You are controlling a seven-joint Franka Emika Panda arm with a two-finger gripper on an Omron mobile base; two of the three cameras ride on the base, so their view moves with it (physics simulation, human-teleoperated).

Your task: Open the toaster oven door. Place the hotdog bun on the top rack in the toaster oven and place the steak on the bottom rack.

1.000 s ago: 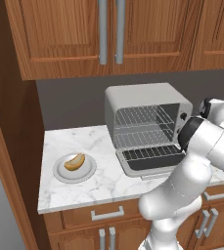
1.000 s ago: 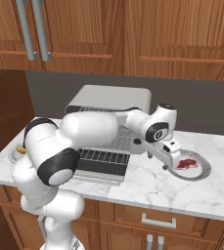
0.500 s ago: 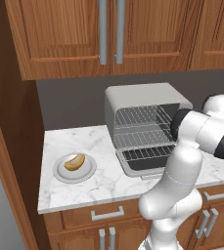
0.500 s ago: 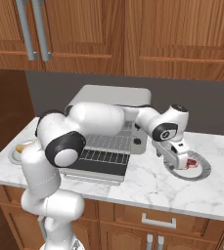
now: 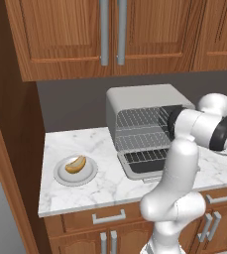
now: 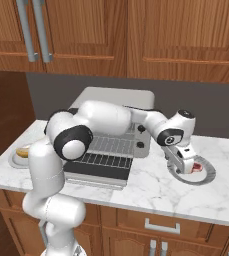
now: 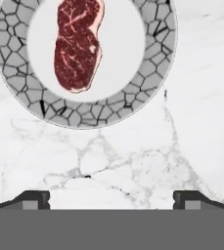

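The toaster oven (image 5: 145, 101) stands on the counter with its door (image 5: 145, 167) folded down flat. Inside it are the top rack (image 5: 139, 119) and the bottom rack (image 5: 142, 141), both bare. The hotdog bun (image 5: 76, 163) lies on a grey plate (image 5: 65, 177) to the oven's left. The steak (image 7: 78, 44) lies on a stone-patterned plate (image 7: 84, 116) to the oven's right, also seen as steak (image 6: 199, 167) on its plate (image 6: 208, 178). My gripper (image 6: 185, 164) hangs just above that plate's near rim, open, with nothing between the fingertips (image 7: 35, 199).
Wooden wall cabinets (image 5: 110, 34) hang over the marble counter (image 5: 110, 186). A tall wooden panel (image 5: 6, 149) closes the counter's left end. My arm reaches across in front of the open oven (image 6: 117, 102). Drawers run below the counter edge (image 6: 161, 226).
The arm has swung to the right, away from the oven front, and the hand has come over the steak's plate. The jaws have stayed open. Oven, bun and steak have not moved.
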